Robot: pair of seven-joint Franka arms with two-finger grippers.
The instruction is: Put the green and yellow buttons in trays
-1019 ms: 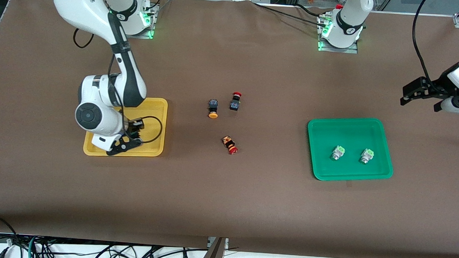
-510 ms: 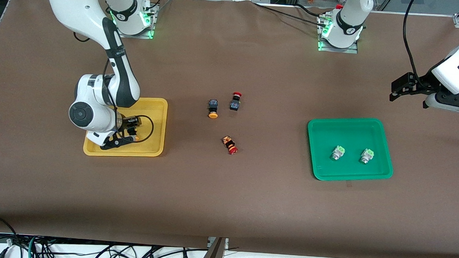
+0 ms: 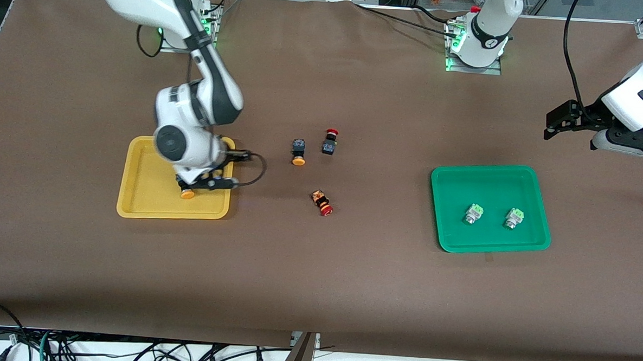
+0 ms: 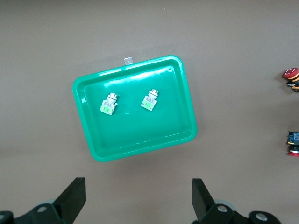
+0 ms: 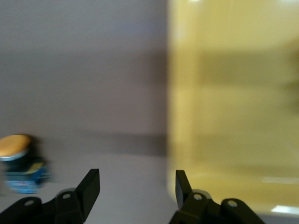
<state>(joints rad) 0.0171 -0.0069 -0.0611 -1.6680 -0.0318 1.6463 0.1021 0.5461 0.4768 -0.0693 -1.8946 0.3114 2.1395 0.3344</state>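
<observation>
One yellow button point(image 3: 188, 194) lies in the yellow tray point(image 3: 147, 194), close under my right gripper point(image 3: 208, 185). That gripper is open and empty over the tray's rim toward the table's middle; the right wrist view shows its gripper point(image 5: 135, 179) astride the yellow tray's point(image 5: 233, 93) edge. A second yellow button point(image 3: 299, 152) lies on the table near the middle and also shows in the right wrist view point(image 5: 18, 163). Two green buttons point(image 3: 473, 213) point(image 3: 513, 218) sit in the green tray point(image 3: 491, 182). My left gripper point(image 3: 553, 125) is open and empty, high up near the left arm's end; it shows in the left wrist view point(image 4: 138, 189) above the green tray point(image 4: 140, 133).
Two red-capped black switches point(image 3: 329, 142) point(image 3: 322, 202) lie on the brown table near the middle, one beside the loose yellow button, one nearer to the front camera. Both also show in the left wrist view point(image 4: 292, 77) point(image 4: 293, 142).
My right gripper let go of a yellow button in the yellow tray and swung toward the table's middle. My left gripper shifted a little and then held still.
</observation>
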